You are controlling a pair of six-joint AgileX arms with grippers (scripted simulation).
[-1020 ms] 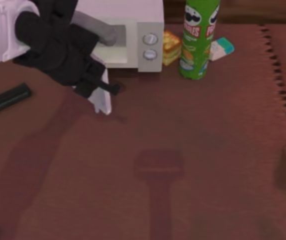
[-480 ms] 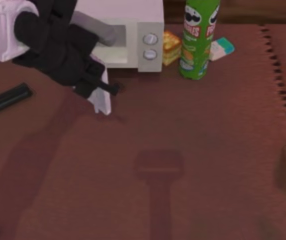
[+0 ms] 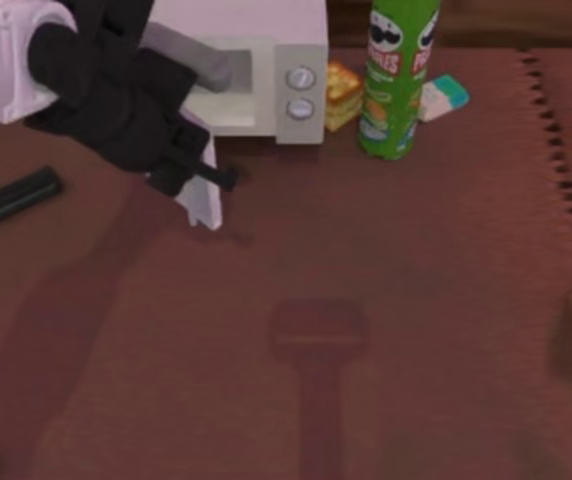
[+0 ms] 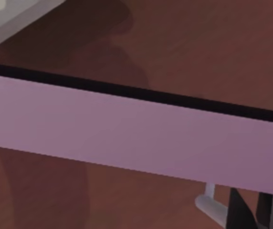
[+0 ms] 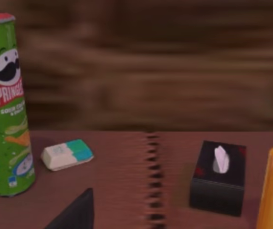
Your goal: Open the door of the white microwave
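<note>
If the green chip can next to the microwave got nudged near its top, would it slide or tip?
Probably tip. The chip can stands upright, tall and narrow on a small base, taller than the microwave beside it. Once down, its round body would likely roll on the table. It may be light, though its contents are not visible.

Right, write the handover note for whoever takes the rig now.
Left gripper: at the door's free edge, in front of the microwave at the table's top left; fingers hidden by the arm.
Right gripper: not in the top view, parked.
Done: door swung out toward the table, cavity showing.
Left: judge whether it is open far enough, then back the left arm off.
Nearby: chip can to the microwave's right.
</note>
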